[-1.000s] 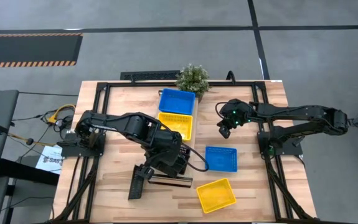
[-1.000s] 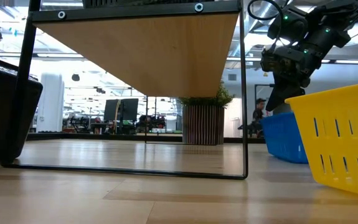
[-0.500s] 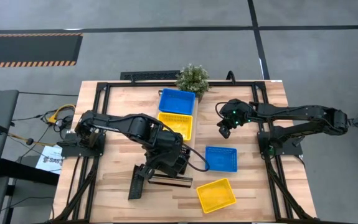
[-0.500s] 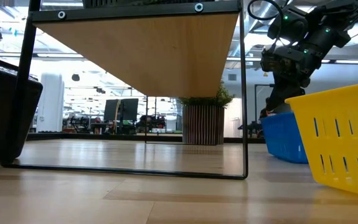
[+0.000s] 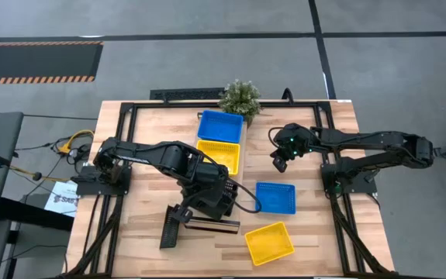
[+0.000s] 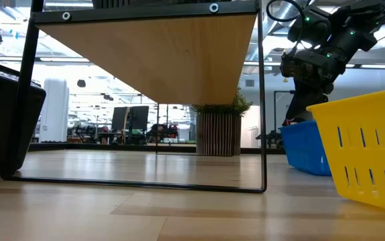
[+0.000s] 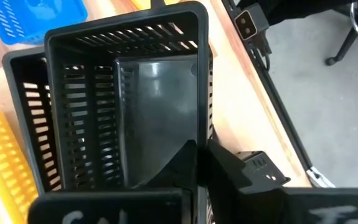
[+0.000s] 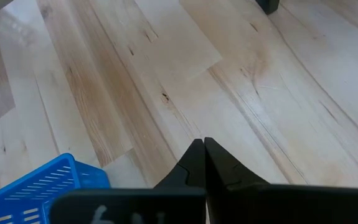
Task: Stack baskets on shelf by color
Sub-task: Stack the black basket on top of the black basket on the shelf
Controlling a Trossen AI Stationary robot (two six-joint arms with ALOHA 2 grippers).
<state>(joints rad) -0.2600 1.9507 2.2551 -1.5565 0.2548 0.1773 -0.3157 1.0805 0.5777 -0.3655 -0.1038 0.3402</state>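
Note:
My left gripper [image 7: 198,149] is shut on a black basket [image 7: 154,106] over the near end of the shelf [image 5: 213,225]. A second black wall [image 7: 23,124] shows beside that basket; whether it is another basket I cannot tell. On the shelf's far part sit a blue basket [image 5: 220,125] and a yellow basket [image 5: 219,155]. The shelf's plank [image 6: 152,53] shows from below in the low view. A black basket [image 5: 171,226] stands tilted on the table left of the shelf. My right gripper [image 8: 201,148] is shut and hovers above bare table [image 5: 280,162], touching nothing. My left gripper holds the black basket by one long side wall [image 7: 203,118], one finger [image 7: 185,163] inside the basket and the other outside. It comes from above, pointing down. The basket stays level and open side up; whether its bottom rests on the shelf is hidden.
A blue basket [image 5: 275,198] and a yellow basket [image 5: 269,242] lie on the table right of the shelf, near my right arm. A potted plant [image 5: 240,98] stands at the far edge. Bare wood lies between the shelf and the right arm's base.

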